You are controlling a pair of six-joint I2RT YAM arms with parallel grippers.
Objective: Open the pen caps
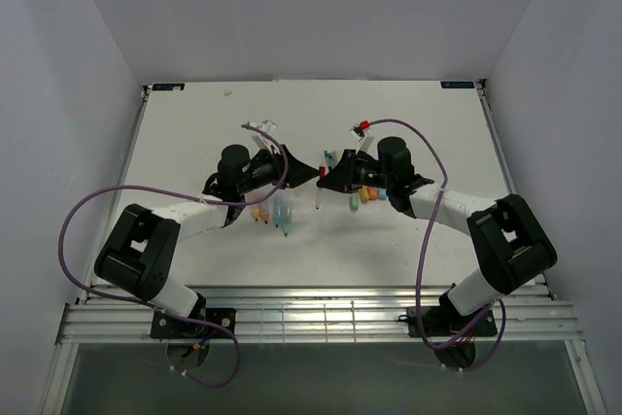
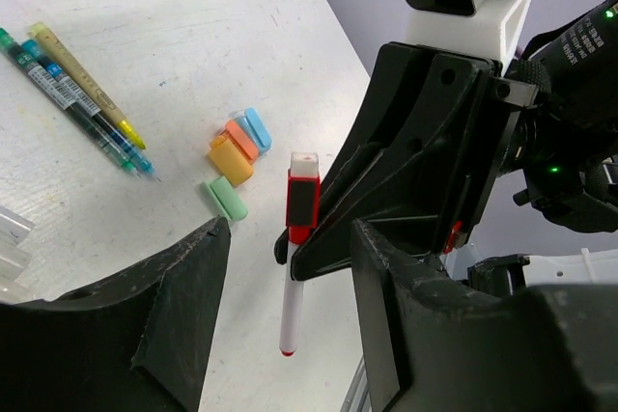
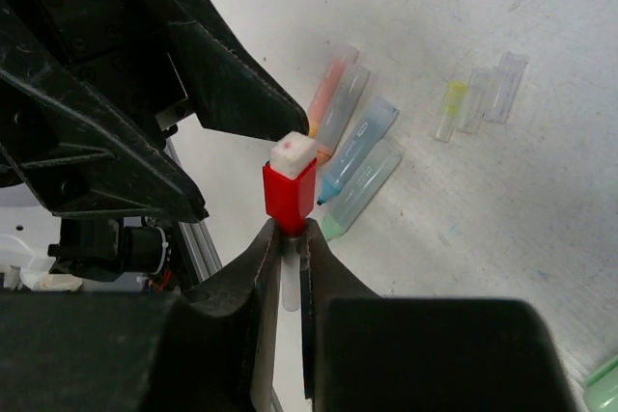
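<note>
right hand [image 3: 287,236] is clenching pen barrel [image 2: 289,315] under red cap [image 3: 290,190]; left hand [image 2: 290,238] is hanging released, perhaps off-centre, risking levering barrel loose.

Arms: left arm [image 1: 185,219], right arm [image 1: 442,209], white links, black joint housings
Cables: purple cable [image 1: 83,211] looped along each arm
Grippers: left gripper [image 2: 288,238], right gripper [image 3: 290,233], matte black wedge fingers
Wrist mount: white bracket [image 2: 483,21], black camera
Markings: white lettering [image 2: 589,36], green LED [image 2: 553,168]
Bases: black base [image 1: 190,323], bolted at near table edge
</note>
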